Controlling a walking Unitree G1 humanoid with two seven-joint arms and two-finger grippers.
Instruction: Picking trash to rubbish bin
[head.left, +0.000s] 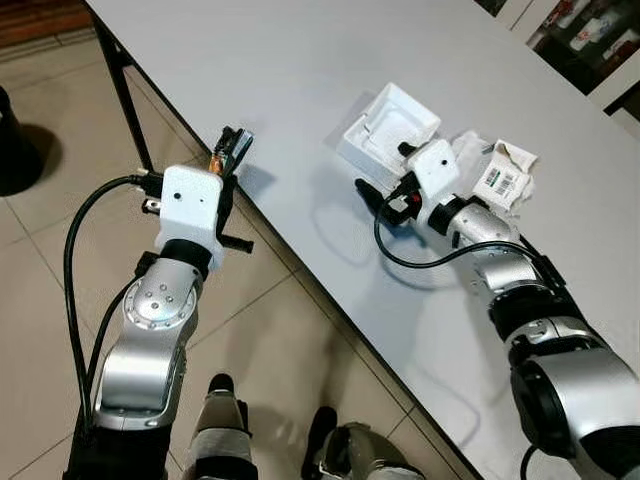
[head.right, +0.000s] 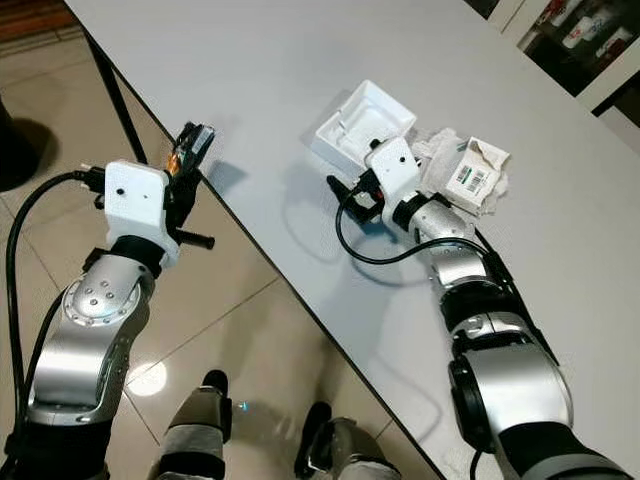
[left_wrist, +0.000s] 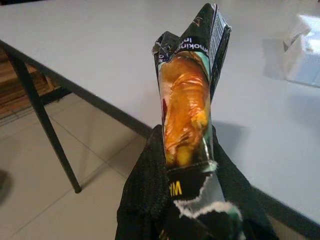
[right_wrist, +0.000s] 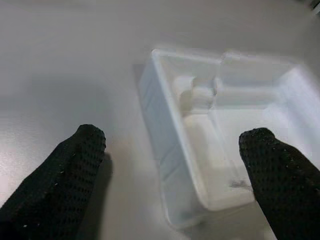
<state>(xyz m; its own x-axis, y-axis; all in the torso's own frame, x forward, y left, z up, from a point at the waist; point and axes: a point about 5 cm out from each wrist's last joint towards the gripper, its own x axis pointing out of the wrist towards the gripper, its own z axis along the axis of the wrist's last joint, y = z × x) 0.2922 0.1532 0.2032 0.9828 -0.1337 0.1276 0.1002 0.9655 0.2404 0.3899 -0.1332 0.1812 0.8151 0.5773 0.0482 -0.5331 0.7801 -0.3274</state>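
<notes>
Crumpled glossy wrapper (left_wrist: 187, 115) pinched by left gripper (left_wrist: 187, 200); right gripper (right_wrist: 172, 185) spread at moulded white tray (right_wrist: 220, 130).

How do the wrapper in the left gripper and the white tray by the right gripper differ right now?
The torn wrapper is dark, printed and crumpled; the white plastic tray is plain, rigid and moulded. The wrapper is pinched in the shut left gripper near the table's edge; the tray lies on the table, ungripped, between the open right gripper's fingers. The tray looks clearly bulkier than the wrapper. Both are trash not yet binned.
</notes>
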